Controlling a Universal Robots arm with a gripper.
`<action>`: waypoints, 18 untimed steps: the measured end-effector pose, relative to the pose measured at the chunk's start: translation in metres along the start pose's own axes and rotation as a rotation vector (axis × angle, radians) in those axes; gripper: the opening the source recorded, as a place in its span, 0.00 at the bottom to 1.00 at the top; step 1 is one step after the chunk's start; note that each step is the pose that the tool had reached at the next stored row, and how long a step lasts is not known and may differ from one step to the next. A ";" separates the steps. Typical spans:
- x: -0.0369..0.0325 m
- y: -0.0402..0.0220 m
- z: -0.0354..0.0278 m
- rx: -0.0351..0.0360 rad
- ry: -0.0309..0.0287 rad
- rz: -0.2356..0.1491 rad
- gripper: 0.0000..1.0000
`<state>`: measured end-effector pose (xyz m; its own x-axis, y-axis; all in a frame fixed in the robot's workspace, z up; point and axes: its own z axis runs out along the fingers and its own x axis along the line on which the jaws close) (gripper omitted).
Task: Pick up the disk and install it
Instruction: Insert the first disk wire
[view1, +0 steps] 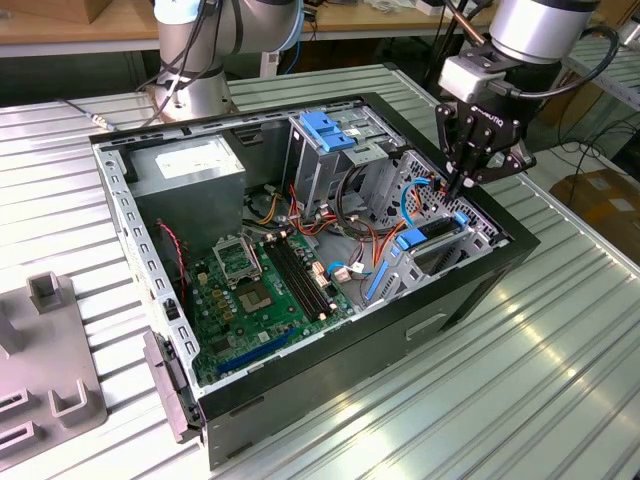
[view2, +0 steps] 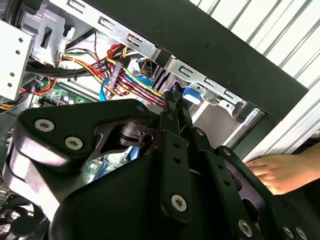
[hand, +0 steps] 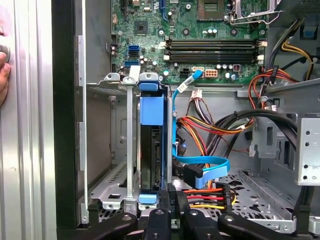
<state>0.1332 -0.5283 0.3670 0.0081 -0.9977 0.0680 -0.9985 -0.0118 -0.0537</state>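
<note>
- Your claw (view1: 462, 186) hangs over the open computer case (view1: 330, 385), above the drive bay at about 3 o'clock of the motherboard (view1: 265, 285) in the exterior view; its tips reach down to the bay's far end, away from the motherboard.
- In both wrist views the fingers (hand: 172, 200) stand close together, pinched to a narrow gap; whether they grip anything between them, you cannot tell.
- The disk (hand: 151, 150) sits on edge in its slot inside the bay, its blue bracket (hand: 151, 110) facing up toward the camera. I judge it is seated there because the bay's metal rails hold it upright on both sides.
- Its long axis runs along the slot, from the claw's end toward the motherboard; the thin edge faces upward.
- A blue data cable (hand: 200, 165) curls just beside the disk.
- A person's hand (view2: 280, 172) rests on the tabletop (view1: 560, 350) just outside the case wall.
</note>
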 end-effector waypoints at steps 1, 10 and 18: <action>0.0000 0.0000 0.0000 0.0000 0.0000 0.000 0.17; 0.0025 0.0001 0.0004 0.0000 0.0000 0.000 0.17; 0.0041 0.0015 0.0029 -0.0013 0.0014 0.020 0.17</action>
<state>0.1319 -0.5326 0.3644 -0.0116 -0.9976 0.0683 -0.9985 0.0079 -0.0537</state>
